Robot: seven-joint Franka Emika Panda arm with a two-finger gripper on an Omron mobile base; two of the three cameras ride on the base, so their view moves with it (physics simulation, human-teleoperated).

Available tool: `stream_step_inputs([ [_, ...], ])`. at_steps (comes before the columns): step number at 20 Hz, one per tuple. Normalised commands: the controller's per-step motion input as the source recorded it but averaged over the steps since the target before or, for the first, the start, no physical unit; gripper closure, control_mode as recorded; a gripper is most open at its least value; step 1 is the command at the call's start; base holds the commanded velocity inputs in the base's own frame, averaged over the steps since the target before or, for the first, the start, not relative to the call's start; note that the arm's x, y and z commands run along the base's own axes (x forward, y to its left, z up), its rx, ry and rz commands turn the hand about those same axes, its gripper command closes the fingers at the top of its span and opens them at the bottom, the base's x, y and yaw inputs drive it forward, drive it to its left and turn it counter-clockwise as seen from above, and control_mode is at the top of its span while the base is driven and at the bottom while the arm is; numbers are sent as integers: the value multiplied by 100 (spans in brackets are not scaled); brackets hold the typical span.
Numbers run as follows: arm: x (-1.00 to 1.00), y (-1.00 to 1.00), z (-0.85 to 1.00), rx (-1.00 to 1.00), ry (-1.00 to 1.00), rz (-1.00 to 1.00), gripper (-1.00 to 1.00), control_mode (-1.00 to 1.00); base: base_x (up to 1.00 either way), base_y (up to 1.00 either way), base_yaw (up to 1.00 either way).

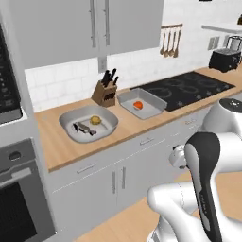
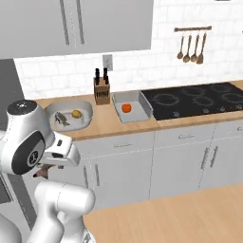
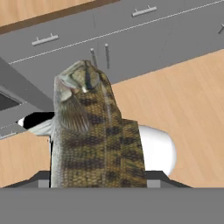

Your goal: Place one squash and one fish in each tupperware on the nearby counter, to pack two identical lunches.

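The end effector (image 3: 98,186) is closed on a mottled brown-green scaled fish (image 3: 89,131), whose body juts out ahead of the fingers in the hand view, above the wood floor and facing the grey cabinet fronts; it hangs low beside the robot, well apart from the table (image 1: 56,142). On that wooden table, the wide pale grey basin-shaped tupperware (image 1: 66,124) already holds a small dark fish (image 1: 84,127) and a yellow-ochre squash (image 1: 96,120); that lunch looks complete. The narrower rectangular grey tray (image 1: 151,101) holds just an orange-red squash (image 1: 137,105); judging from this, what remains is carrying the held fish into that tray.
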Motion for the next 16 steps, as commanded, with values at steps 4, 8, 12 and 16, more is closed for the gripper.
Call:
stream_step_inputs([
  [4,0,0,0,0,0,0,100,100,100,-81,52],
  [8,0,0,0,0,0,0,100,100,99,-94,47],
  [12,0,0,0,0,0,0,100,100,99,-100,36],
  [16,0,0,0,0,0,0,100,100,83,-69,14],
])
